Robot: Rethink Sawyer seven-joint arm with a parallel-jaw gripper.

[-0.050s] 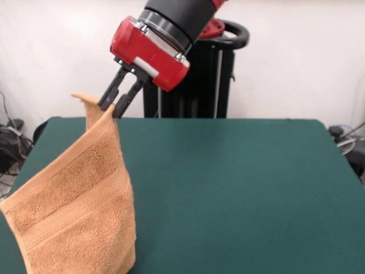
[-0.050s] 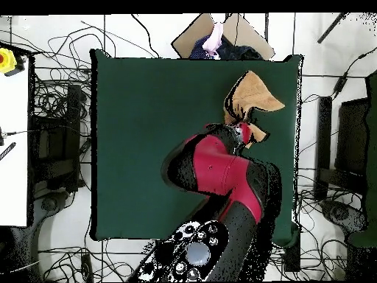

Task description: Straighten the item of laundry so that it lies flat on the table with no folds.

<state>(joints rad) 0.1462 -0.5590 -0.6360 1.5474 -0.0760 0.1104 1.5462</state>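
The orange-tan towel (image 1: 74, 211) hangs lifted by one corner at the left of the front view, draping down to the green table (image 1: 239, 188) near its front left edge, with a woven band across its lower part. My gripper (image 1: 112, 106) is shut on the towel's top corner, whose tip sticks out to the left of the black fingers. In the overhead view the towel (image 2: 250, 96) shows as a bunched shape near the table's (image 2: 147, 133) upper right corner, and the gripper itself is hidden under the red arm.
A pile of cloths shows at the top edge of the overhead view in a cardboard box (image 2: 243, 29). Cables lie on the floor around the table. A white bench (image 2: 15, 140) stands at the left.
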